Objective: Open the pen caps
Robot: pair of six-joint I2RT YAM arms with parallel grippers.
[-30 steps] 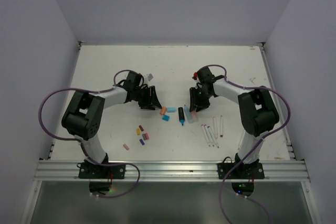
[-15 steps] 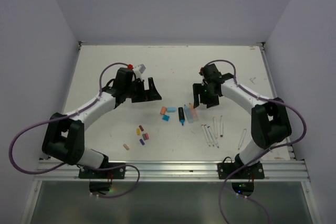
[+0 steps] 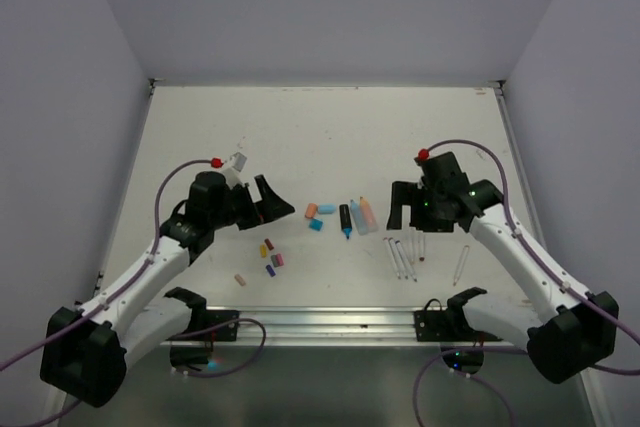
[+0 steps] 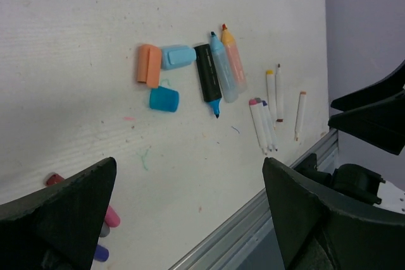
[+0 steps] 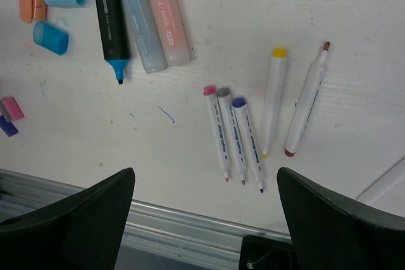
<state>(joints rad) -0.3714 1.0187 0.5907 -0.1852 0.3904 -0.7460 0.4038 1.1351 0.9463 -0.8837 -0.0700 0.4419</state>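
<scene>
Left pincer (image 3: pixel 275 198) and right pincer (image 3: pixel 402 213) gape wide, empty; 3 chunky pen caps (image 3: pixel 312 211) lie between them, seemingly untouched.

Quick tally of what's on the surface (image 3: pixel 330 137): three chunky marker caps, so one orange cap (image 4: pixel 149 65), one light blue cap (image 4: pixel 178 57) and one darker blue cap (image 4: pixel 164 99). Three fat ones: black marker (image 4: pixel 207 74), blue marker (image 4: pixel 223 74), salmon marker (image 4: pixel 233 61). Six thin white pens (image 5: pixel 233 137). Tiny caps (image 3: pixel 279 259): five for sure (dark red, yellow, pink, purple, peach), maybe a grey sixth, hard to tell.
</scene>
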